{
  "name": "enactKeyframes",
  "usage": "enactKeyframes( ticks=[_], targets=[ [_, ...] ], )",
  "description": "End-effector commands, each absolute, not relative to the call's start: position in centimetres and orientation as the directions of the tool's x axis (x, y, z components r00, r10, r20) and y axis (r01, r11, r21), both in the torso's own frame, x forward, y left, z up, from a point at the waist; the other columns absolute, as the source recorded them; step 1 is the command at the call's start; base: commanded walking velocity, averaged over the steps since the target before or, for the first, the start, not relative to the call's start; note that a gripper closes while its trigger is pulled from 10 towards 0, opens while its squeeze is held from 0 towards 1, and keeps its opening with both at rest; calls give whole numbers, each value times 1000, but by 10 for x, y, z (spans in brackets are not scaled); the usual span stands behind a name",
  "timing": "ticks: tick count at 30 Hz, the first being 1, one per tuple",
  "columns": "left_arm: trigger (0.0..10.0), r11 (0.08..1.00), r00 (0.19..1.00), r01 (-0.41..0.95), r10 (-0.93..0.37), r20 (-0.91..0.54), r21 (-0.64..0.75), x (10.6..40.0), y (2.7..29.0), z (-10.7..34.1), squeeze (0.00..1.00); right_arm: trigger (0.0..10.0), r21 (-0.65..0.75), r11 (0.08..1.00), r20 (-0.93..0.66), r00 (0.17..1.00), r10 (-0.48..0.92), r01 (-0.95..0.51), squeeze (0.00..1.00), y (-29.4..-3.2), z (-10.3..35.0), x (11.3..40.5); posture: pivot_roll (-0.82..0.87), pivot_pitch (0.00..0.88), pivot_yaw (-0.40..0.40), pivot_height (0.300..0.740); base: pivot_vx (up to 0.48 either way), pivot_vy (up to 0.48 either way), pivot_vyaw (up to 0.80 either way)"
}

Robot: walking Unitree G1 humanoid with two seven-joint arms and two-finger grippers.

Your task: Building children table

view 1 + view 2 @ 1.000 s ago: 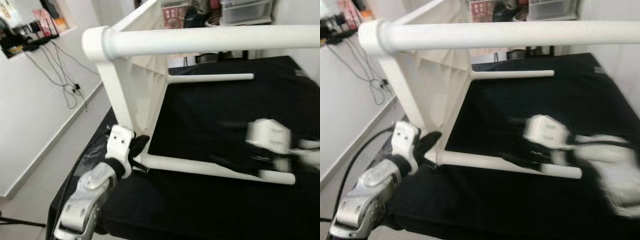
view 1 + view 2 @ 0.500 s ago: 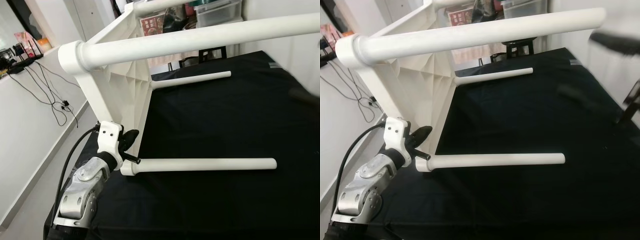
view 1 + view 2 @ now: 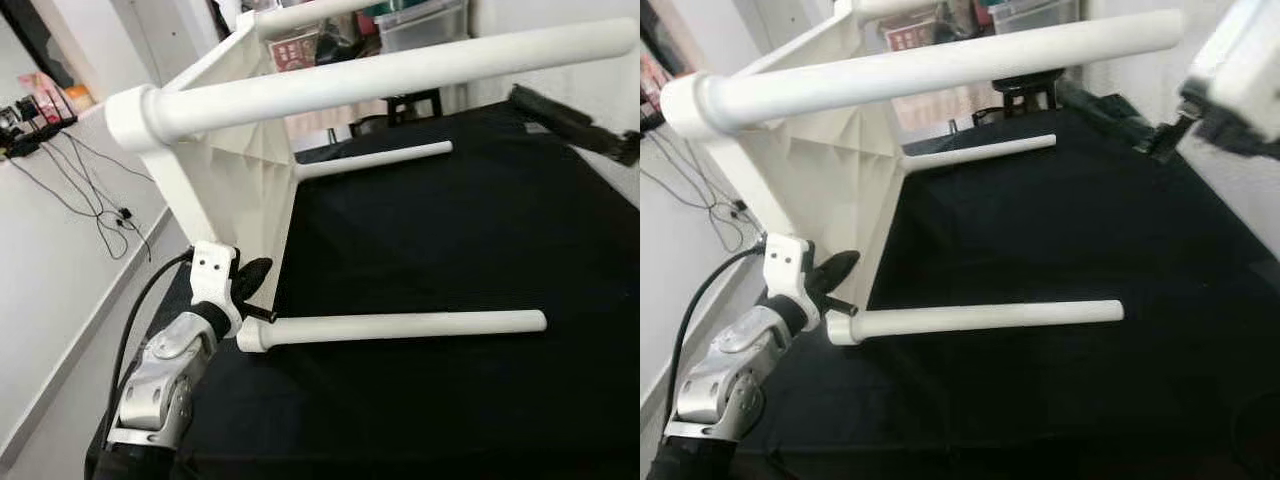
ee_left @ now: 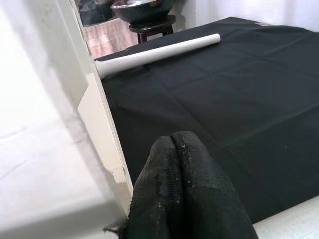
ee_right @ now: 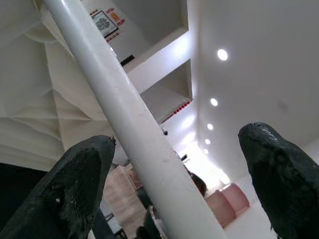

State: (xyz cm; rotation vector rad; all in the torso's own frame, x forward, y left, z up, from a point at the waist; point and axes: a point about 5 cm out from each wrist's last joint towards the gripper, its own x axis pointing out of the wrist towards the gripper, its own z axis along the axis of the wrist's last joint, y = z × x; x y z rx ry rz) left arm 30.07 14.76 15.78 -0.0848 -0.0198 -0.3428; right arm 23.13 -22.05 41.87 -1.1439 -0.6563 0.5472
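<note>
A white children's table lies on its side on a black cloth (image 3: 450, 240), its tabletop (image 3: 240, 170) standing upright at the left. One upper leg (image 3: 400, 75) juts out to the right. A lower leg (image 3: 400, 327) rests on the cloth, its base by the table's corner. My left gripper (image 3: 255, 272) is shut beside that corner, fingers (image 4: 182, 164) pressed together with nothing between them. My right gripper (image 5: 177, 137) is raised at the far right and open. The upper leg (image 5: 124, 109) shows between its fingers (image 5: 75, 194).
A far lower leg (image 3: 375, 160) lies along the back of the cloth. A white wall with hanging cables (image 3: 90, 190) runs along the left, below a cluttered ledge (image 3: 30, 110). A dark stool (image 3: 405, 105) and storage boxes (image 3: 420, 20) stand behind the table.
My right arm has left the lower leg and risen to the upper right. The lower leg now lies level on the cloth. The camera has shifted a little.
</note>
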Motion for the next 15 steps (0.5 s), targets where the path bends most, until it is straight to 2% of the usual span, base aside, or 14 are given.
enactKeyframes(
  ticks=[1,7,9,15],
  targets=[
    [10000,961,968,246,-249,-13,-126,302,166,145,0,10000,-976,214,134,701,700,-28,0,-212,422,240,-244,0,201,740,0,0,0],
    [10000,965,975,213,-219,-24,-156,302,170,140,0,10000,-992,128,82,717,692,-9,0,-207,426,247,-258,0,194,740,0,0,0],
    [10000,968,979,193,-201,-38,-162,302,171,135,0,10000,-999,43,11,734,679,-24,0,-198,423,258,-275,0,179,740,0,0,0],
    [10000,969,979,192,-200,-38,-157,304,169,134,0,10000,-998,-21,-55,741,669,-54,0,-181,416,273,-293,0,170,740,0,0,0]
  ],
)
